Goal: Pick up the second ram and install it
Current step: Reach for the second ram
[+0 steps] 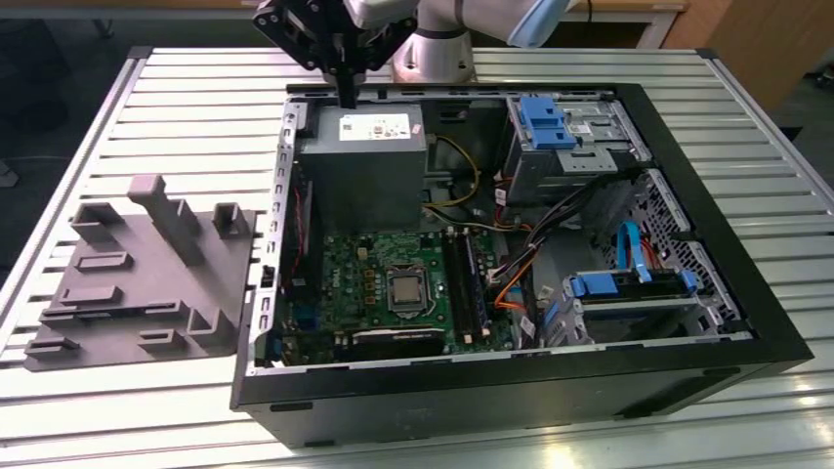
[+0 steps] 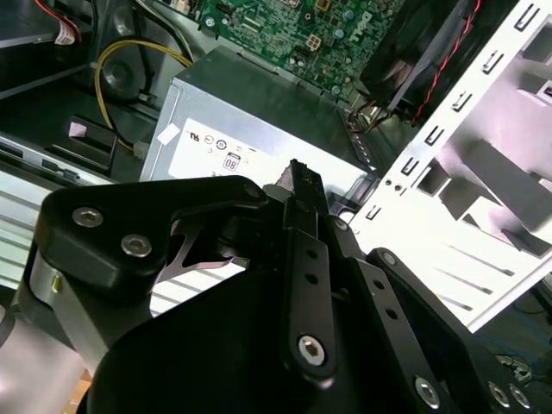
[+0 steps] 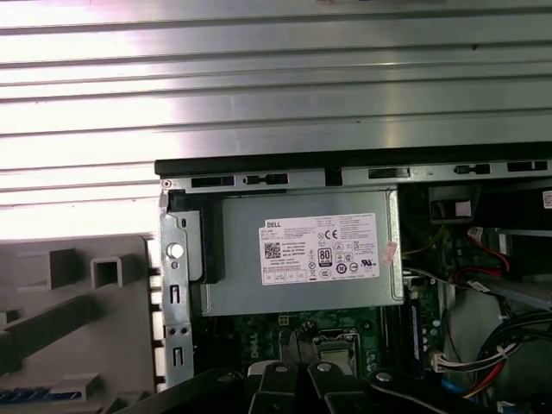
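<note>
My gripper (image 1: 348, 95) hangs at the back of the open computer case (image 1: 769, 322), just above the rear edge of the grey power supply (image 1: 362, 161). Its fingers are pressed together with nothing between them, as both wrist views show at the gripper (image 2: 297, 172) and the gripper (image 3: 298, 338). Long dark memory slots (image 1: 467, 283) run beside the processor (image 1: 406, 290) on the green motherboard. The second ram is not in those slots. The grey moulded tray (image 1: 144, 283) lies in the exterior view's left with a dark memory stick standing in it.
Blue drive cages (image 1: 548, 122) and bundled cables (image 1: 521, 264) fill the case's side in the exterior view's right. The case stands on a slatted metal table (image 1: 183, 107). The arm's base (image 1: 437, 54) sits behind the case.
</note>
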Motion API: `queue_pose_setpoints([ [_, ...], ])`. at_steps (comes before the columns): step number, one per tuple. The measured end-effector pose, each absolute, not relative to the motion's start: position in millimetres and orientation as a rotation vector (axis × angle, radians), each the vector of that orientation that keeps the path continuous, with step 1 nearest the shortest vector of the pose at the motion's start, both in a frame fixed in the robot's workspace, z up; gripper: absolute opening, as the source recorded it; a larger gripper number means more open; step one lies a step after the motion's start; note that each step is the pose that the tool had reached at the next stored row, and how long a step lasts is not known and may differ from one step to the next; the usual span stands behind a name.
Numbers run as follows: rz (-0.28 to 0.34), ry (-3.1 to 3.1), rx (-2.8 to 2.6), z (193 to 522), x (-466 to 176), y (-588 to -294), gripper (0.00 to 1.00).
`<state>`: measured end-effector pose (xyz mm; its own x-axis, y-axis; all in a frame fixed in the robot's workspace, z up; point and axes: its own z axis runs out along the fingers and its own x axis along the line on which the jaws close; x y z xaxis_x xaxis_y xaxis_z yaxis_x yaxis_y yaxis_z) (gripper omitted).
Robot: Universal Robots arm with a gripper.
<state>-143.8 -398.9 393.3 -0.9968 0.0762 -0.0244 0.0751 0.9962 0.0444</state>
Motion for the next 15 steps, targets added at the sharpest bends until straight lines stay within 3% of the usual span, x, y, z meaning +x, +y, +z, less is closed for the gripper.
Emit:
queue_pose_setpoints([
  [15,0.068,3.112,0.118,393.2,-148.8,-399.0,0.11],
])
